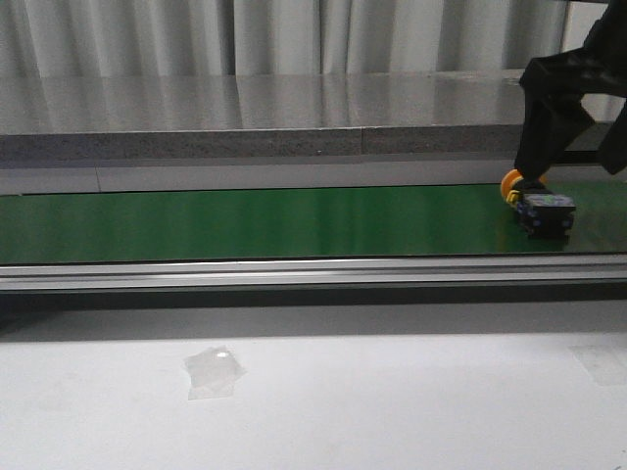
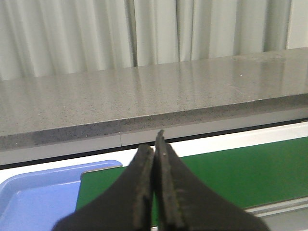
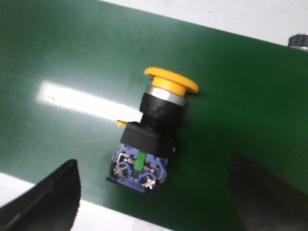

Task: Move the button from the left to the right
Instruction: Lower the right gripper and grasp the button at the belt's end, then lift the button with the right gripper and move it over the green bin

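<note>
The button (image 3: 154,130) lies on its side at the green belt's (image 1: 245,223) right end. The right jaws are spread above it — not touching; the left jaws are pressed together, idle.

The left gripper (image 2: 155,187) fills the lower middle of the view, its two dark fingers (image 2: 142,192) pressed flat together so that only a thin seam runs between them, with nothing held there. Directly beyond the fingertips lies the green belt (image 2: 240,178), stretching away to one side of the jaws. On the other side of the jaws sits a blue tray (image 2: 43,197), its rounded corner just beside the belt's end. Past the belt runs a white strip (image 2: 226,142), then a long grey speckled ledge (image 2: 144,101). Farthest off, pale pleated curtains (image 2: 96,33) hang behind the ledge.
</note>
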You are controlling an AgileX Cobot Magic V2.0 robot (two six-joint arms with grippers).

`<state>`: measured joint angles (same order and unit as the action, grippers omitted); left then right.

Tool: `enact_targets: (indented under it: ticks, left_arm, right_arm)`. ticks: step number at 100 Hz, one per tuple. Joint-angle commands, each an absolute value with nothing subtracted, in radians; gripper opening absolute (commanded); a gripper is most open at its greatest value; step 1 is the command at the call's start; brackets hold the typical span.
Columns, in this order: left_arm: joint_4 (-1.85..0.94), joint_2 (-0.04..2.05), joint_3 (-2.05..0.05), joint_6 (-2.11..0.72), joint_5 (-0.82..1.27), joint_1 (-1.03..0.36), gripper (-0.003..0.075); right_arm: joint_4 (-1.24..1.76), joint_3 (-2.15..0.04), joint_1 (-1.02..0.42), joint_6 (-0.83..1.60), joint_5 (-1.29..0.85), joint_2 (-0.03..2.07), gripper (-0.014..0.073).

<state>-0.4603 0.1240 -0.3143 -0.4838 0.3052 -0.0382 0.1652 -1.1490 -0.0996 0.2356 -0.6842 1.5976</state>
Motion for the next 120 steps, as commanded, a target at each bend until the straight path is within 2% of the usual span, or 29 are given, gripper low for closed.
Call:
enact_targets:
  ticks: [1, 25, 35, 43, 54, 60, 89, 120]
  left_arm:
    - [-0.479, 0.137, -0.339, -0.483, 0.226, -0.047, -0.0020]
    - [-0.479, 0.137, -0.339, -0.483, 0.226, -0.047, -0.0020]
    - [-0.479, 0.137, -0.339, -0.483, 0.226, -0.047, -0.0020]
    - [-0.479, 0.137, -0.339, -0.483, 0.226, -0.047, -0.0020]
    - [-0.479, 0.137, -0.339, -0.483, 0.226, -0.047, -0.0020]
    - [-0.479, 0.137, -0.339, -0.483, 0.226, -0.047, -0.0020]
    - [-0.479, 0.137, -0.339, -0.483, 0.226, -0.047, -0.0020]
    - [-0.479, 0.137, -0.339, -0.483, 0.226, -0.047, -0.0020]
  right_arm:
    - [0.136, -1.183, -0.101, 0.249, -0.622, 1.585, 0.0622]
    - [0.129, -1.183, -0.101, 0.249, -0.602, 1.656, 0.0620]
    - [0.129, -1.183, -0.101, 0.241, -0.607, 1.670, 0.0572]
    - [0.129, -1.184, -0.101, 0.228, -0.615, 1.668, 0.0460]
    - [0.129, -1.184, -0.101, 0.227, -0.638, 1.668, 0.0216]
    - [0.129, -1.185, -0.101, 0.227, -0.659, 1.666, 0.0157]
    - [0.077, -1.290, -0.016, 0.227, -0.787, 1.629, 0.0153]
    - [0.000, -1.448, 0.242, 0.240, -0.847, 1.630, 0.0153]
